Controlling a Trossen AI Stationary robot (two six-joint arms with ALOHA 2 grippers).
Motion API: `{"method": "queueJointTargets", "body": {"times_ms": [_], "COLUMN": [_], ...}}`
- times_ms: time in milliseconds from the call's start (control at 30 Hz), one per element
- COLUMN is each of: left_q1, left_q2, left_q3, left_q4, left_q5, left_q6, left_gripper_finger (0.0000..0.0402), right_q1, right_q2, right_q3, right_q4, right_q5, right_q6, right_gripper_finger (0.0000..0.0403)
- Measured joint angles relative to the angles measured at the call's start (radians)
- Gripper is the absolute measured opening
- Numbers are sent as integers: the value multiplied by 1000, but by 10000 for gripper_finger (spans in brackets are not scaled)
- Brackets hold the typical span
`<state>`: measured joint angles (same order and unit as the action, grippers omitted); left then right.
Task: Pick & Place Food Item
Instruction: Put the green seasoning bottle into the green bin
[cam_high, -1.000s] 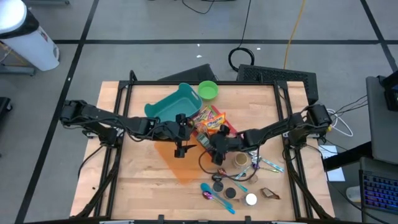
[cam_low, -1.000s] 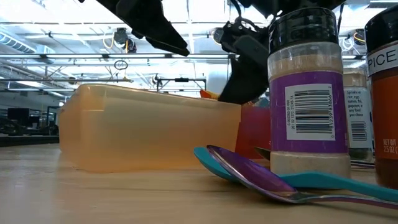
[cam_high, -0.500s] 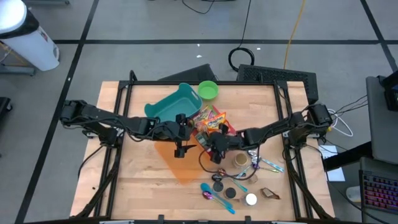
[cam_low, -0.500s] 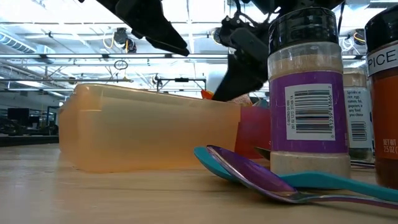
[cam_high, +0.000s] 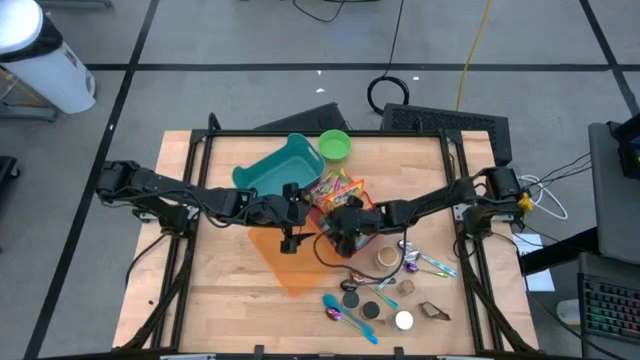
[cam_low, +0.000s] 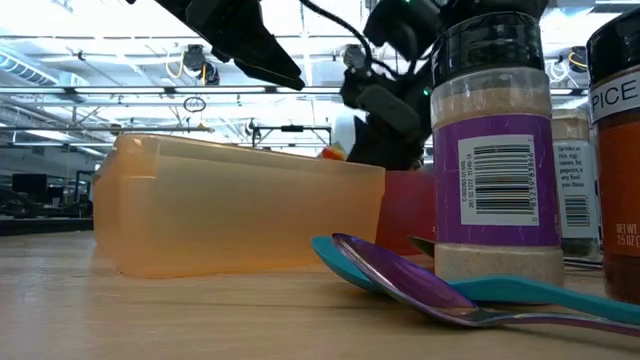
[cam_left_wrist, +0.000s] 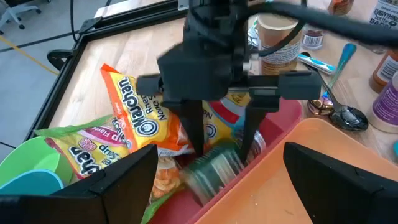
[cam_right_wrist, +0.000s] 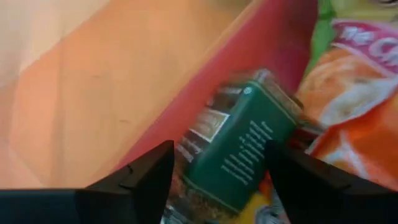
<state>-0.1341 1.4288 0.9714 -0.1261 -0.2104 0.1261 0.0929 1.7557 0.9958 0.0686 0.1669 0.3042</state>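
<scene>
A red tray (cam_left_wrist: 283, 118) holds orange and yellow noodle packets (cam_left_wrist: 134, 118) and a small dark green packet (cam_left_wrist: 211, 168). My right gripper (cam_left_wrist: 222, 140) is open and points down into the tray, one finger on each side of the green packet (cam_right_wrist: 242, 146). In the high view it is at the table's middle (cam_high: 345, 228). My left gripper (cam_high: 289, 222) is open and empty, just left of the tray, over the translucent orange bin (cam_high: 285, 262). My right gripper comes from above, pointing down, its open fingers (cam_left_wrist: 194, 127) astride the green packet's upper end (cam_right_wrist: 261, 93). The packet lies in the red tray. I cannot tell whether the fingers touch it.
A teal bin (cam_high: 270, 170) and a green bowl (cam_high: 334, 145) stand at the far side. Spice jars (cam_low: 495, 150), spoons (cam_low: 420, 280) and small lids lie near the right front. A black cord loops by the tray.
My right gripper has moved a little across and down over the red tray, and now stands down over the green packet. My left gripper has kept still.
</scene>
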Motion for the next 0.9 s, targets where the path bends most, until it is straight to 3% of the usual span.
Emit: {"method": "queueJointTargets", "body": {"times_ms": [167, 400, 733, 900], "left_q1": [0, 0, 0, 0], "left_q2": [0, 0, 0, 0], "left_q3": [0, 0, 0, 0], "left_q4": [2, 2, 2, 2], "left_q5": [0, 0, 0, 0], "left_q6": [0, 0, 0, 0], "left_gripper_finger": [354, 353, 354, 353], "right_q1": [-11, -16, -41, -54], "right_q2": [57, 71, 98, 115], "right_q3": [4, 5, 3, 3], "right_q4": [42, 33, -57, -64], "right_q5": [-22, -34, -41, -49], "right_q6": [-10, -11, -56, -27], "right_gripper_finger": [266, 260, 274, 259]}}
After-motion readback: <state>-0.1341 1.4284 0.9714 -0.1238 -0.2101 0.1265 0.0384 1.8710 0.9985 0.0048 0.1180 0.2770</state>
